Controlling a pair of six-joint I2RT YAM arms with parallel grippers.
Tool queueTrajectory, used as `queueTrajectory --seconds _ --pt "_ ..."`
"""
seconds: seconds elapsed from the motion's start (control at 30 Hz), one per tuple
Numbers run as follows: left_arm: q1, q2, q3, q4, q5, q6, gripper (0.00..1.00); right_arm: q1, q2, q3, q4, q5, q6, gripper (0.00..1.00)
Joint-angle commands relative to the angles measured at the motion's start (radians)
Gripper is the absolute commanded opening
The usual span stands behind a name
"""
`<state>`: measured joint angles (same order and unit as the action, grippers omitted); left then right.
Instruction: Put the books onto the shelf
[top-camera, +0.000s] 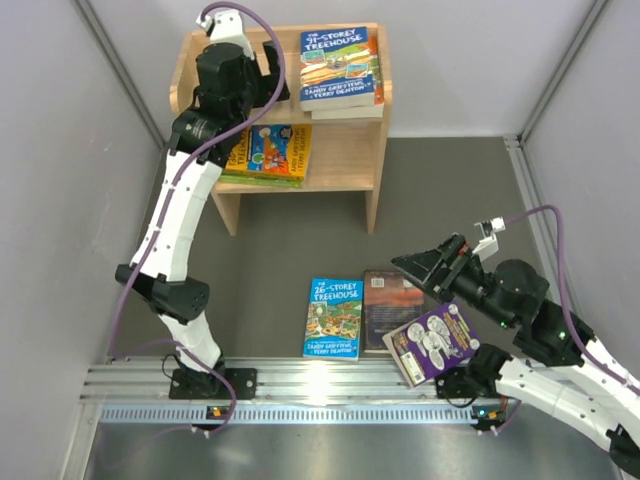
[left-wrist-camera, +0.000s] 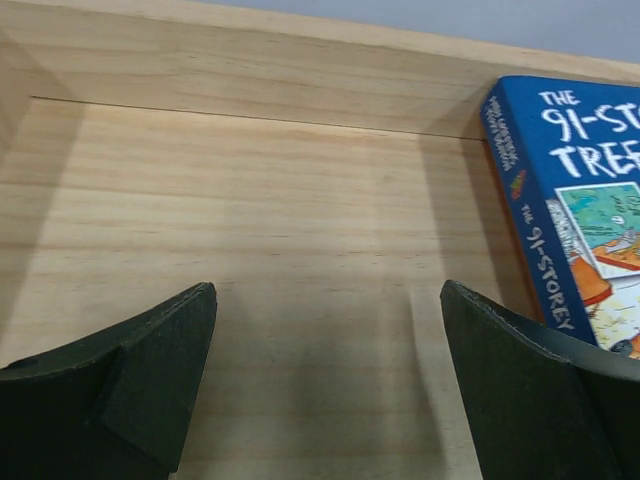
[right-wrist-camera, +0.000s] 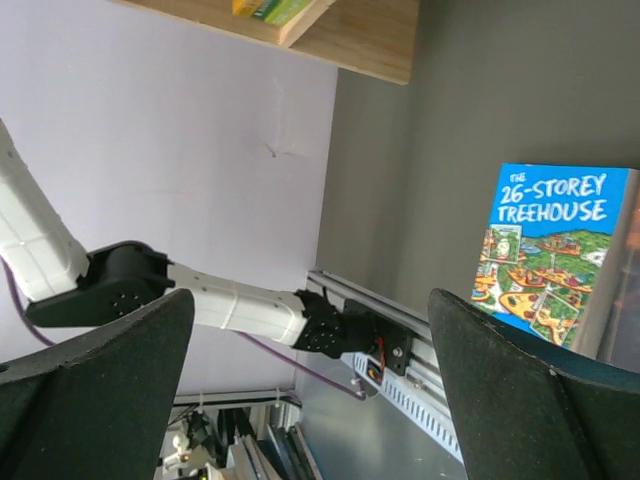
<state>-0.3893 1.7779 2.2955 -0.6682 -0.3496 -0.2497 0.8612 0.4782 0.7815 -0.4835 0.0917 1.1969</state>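
The light wooden shelf (top-camera: 345, 160) stands at the back. On its top tier lies a blue "91-Storey Treehouse" book (top-camera: 340, 65) (left-wrist-camera: 585, 210); green and yellow books (top-camera: 268, 152) lie on the lower tier. My left gripper (top-camera: 268, 80) (left-wrist-camera: 328, 292) hovers open over the bare wood of the top tier (left-wrist-camera: 280, 200), just left of the blue book, holding nothing. On the floor lie a blue "26-Storey Treehouse" book (top-camera: 333, 317) (right-wrist-camera: 548, 250), a dark brown book (top-camera: 388, 300) and a purple book (top-camera: 432, 343). My right gripper (top-camera: 425, 265) (right-wrist-camera: 310, 296) is open and empty above the brown book.
Pale walls close in the grey floor on the left, back and right. An aluminium rail (top-camera: 300, 385) with both arm bases runs along the near edge. The left arm (top-camera: 180, 210) stretches from its base up to the shelf.
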Motion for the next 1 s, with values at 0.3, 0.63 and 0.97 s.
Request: queueTrajectory --seconds 0.3,0.63,0.97 --pt "-0.025 0.124 0.107 0.16 0.342 -0.161 0.99 -0.007 0.003 0.015 -0.052 0.069 -0.023 1.0" --pt "-0.025 0.135 0.179 0.174 0.302 -0.191 0.99 -0.007 0.065 0.035 -0.041 0.042 -0.066 1.0" --pt "-0.025 -0.417 -0.414 0.116 0.238 -0.207 0.99 -0.008 0.212 0.006 0.039 -0.036 -0.111 1.0"
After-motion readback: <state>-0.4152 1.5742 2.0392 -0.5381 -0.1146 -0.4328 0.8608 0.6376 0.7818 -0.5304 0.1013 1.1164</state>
